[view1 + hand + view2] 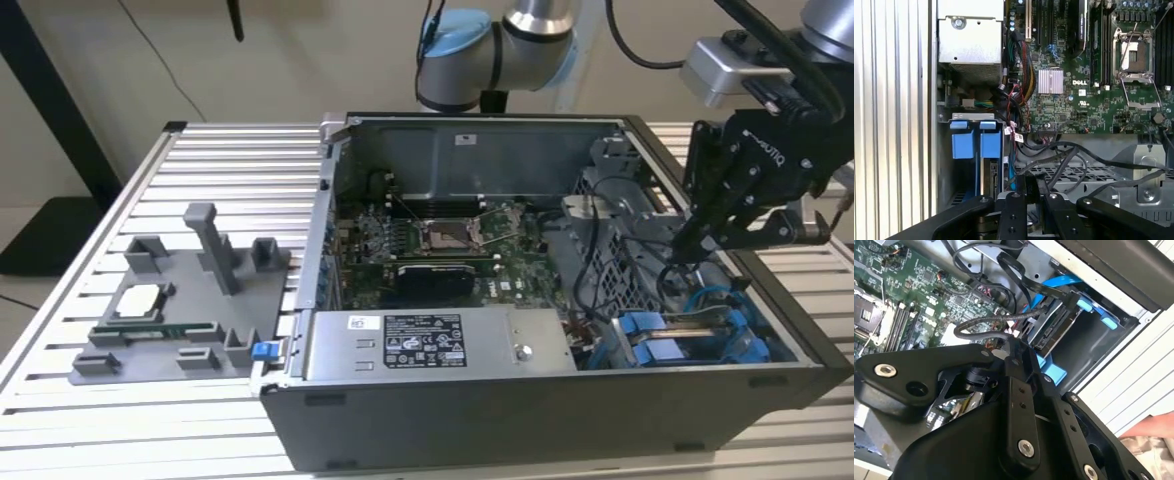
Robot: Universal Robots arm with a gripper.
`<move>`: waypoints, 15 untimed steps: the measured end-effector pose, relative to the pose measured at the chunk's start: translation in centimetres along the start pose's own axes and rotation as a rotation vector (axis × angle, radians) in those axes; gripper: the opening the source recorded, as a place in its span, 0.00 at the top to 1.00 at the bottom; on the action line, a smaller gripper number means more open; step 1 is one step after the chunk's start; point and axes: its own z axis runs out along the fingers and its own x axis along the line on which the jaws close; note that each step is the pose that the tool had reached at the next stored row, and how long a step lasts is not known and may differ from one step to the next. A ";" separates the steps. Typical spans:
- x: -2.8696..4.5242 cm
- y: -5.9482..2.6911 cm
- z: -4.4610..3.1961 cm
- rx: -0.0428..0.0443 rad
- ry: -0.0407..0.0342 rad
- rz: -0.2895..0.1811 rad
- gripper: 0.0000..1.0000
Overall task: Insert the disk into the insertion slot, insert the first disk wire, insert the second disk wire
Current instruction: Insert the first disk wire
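Exterior view gives us the disk sitting in the slot of the drive cage, at the near corner of the case on that view's right, with its blue frame showing at the cage's top. In the second wrist view we see the disk edge-on inside the cage, with a black plug lying against its end; we cannot tell whether the plug is pushed home. A grey wire loops from near that plug to the gripper, and a blue cable runs just behind the plug. The gripper hangs just above the cage, tilted toward it, and is closed, though we cannot tell whether it is pinching the wire. Beside the cage lies the board, with the power supply along the case's near wall. The case rests on a slatted table, and a grey fixture stands well apart on the exterior view's left.
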 end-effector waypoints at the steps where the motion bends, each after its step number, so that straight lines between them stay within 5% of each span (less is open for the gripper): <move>1: 0.12 -0.05 0.00 -0.0005 0.0000 0.000 1.00; 15: 0.78 -0.24 0.13 -0.0017 0.0000 0.001 1.00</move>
